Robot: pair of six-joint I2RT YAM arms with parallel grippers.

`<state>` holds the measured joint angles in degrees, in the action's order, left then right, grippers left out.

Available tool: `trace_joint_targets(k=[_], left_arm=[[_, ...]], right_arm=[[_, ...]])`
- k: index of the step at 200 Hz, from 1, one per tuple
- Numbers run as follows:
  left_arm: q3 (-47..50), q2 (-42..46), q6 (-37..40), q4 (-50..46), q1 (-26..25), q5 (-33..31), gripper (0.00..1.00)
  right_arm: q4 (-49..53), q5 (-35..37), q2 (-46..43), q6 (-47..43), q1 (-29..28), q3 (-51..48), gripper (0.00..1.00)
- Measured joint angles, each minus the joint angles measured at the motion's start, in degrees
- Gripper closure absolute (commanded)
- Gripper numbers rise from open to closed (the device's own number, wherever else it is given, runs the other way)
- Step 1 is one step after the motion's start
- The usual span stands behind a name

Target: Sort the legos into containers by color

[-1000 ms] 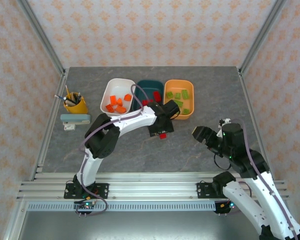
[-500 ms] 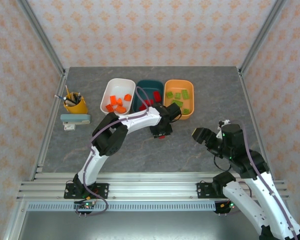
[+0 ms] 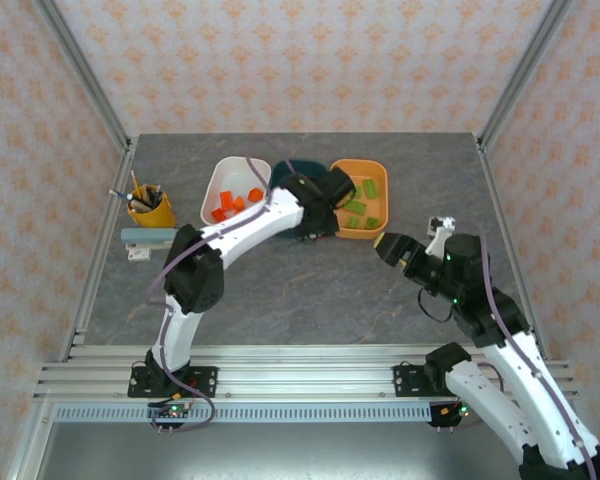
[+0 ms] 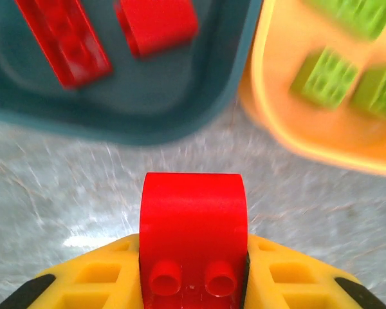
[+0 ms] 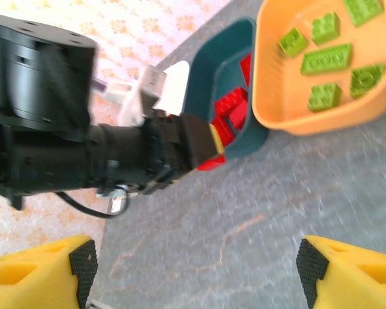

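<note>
The left arm (image 3: 248, 218) hides most of the dark teal tub (image 3: 280, 172); the green legos (image 4: 325, 77) look blurred

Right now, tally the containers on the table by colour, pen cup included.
White tub: 1
Dark teal tub: 1
Orange tub: 1
Yellow pen cup: 1
Total: 4

No text, number, brand or sign can be read. The red lego (image 4: 193, 212) clamped in the left gripper (image 4: 193, 257) has bare studs. The teal tub (image 4: 135, 116) and orange tub (image 4: 270, 122) just ahead of that claw are unmarked, and so are the yellow fingers (image 5: 354, 270) of the right gripper (image 5: 196, 270).
</note>
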<state>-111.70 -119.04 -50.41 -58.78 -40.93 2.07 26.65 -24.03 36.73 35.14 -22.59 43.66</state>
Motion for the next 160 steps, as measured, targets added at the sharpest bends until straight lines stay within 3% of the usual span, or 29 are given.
trace_joint_targets(k=[57, 108, 160], left_arm=[[-13.73, -5.9, 9.81, -0.17, 12.66, -1.2, 0.69], [-27.3, -21.27, 13.46, 1.11, 15.61, -1.07, 0.65], [-30.29, -28.28, 13.9, 1.77, 16.72, 0.74, 0.48]], right_arm=[[-11.37, 3.67, 18.38, -5.51, -2.51, 7.41, 0.18], [-17.07, 6.47, 25.81, -5.77, -3.3, 11.85, 0.18], [-17.05, 6.71, 26.32, -4.76, -3.41, 11.85, 0.18]])
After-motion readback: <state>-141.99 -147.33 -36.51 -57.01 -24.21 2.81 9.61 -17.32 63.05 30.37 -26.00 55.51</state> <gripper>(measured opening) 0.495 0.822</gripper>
